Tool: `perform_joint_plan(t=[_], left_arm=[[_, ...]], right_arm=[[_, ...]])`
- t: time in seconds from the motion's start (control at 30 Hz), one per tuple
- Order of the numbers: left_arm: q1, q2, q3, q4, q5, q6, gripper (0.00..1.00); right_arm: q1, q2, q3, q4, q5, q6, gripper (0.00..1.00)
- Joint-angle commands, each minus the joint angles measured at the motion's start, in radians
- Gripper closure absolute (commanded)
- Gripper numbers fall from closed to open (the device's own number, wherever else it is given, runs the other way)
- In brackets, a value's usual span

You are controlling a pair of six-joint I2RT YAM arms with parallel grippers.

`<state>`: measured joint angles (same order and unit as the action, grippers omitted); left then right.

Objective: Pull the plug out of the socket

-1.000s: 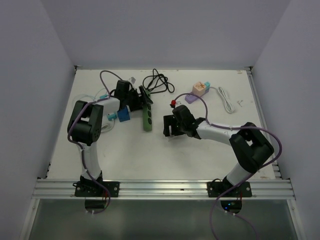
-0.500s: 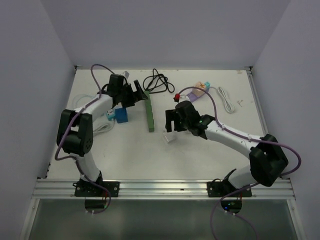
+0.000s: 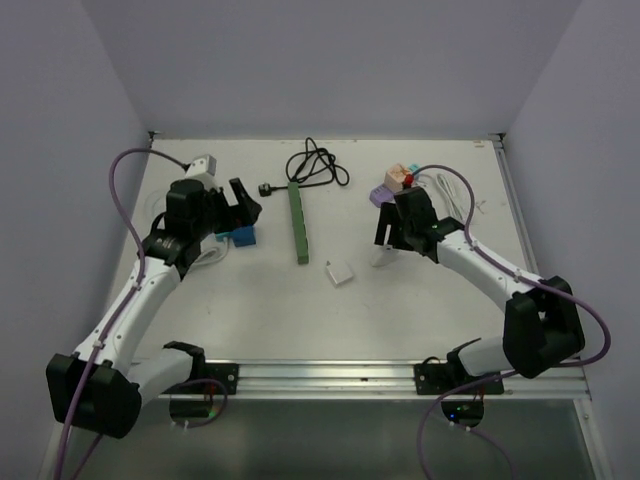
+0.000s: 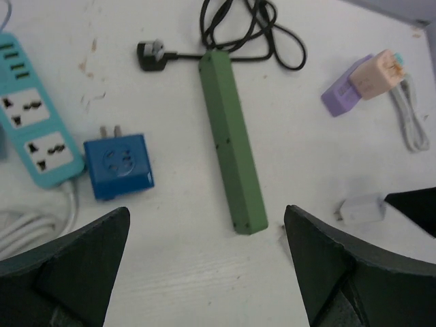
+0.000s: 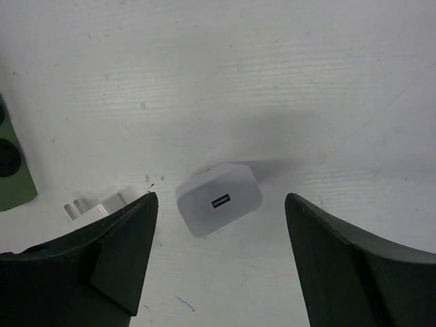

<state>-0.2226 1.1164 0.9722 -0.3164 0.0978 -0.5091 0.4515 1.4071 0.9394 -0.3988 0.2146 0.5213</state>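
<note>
We judge the left fingers [image 3: 243, 203] and right fingers [image 3: 388, 238] gape empty because the white charger plug [image 5: 219, 199] lies loose on the tabletop [image 3: 420, 300], apart from the green power strip [image 3: 298, 225].

The top external view looks down from behind the near edge over the whole table [image 3: 250, 310], while both wrist views face down close above its middle, all sharing the white plug [image 5: 219, 199] and green socket strip [image 4: 231, 143].
</note>
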Motion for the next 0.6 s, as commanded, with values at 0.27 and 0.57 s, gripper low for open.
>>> perform_joint_plan(t=[0.27, 0.57], left_arm=[[0.008, -0.217, -0.310, -0.006, -0.082, 0.093, 0.02], [0.008, -0.259, -0.288, -0.033, -0.063, 0.139, 0.02]], right_arm=[[-0.043, 0.118, -0.050, 0.103, -0.175, 0.025, 0.21], [-0.039, 0.131, -0.079, 0.184, -0.221, -0.009, 0.55]])
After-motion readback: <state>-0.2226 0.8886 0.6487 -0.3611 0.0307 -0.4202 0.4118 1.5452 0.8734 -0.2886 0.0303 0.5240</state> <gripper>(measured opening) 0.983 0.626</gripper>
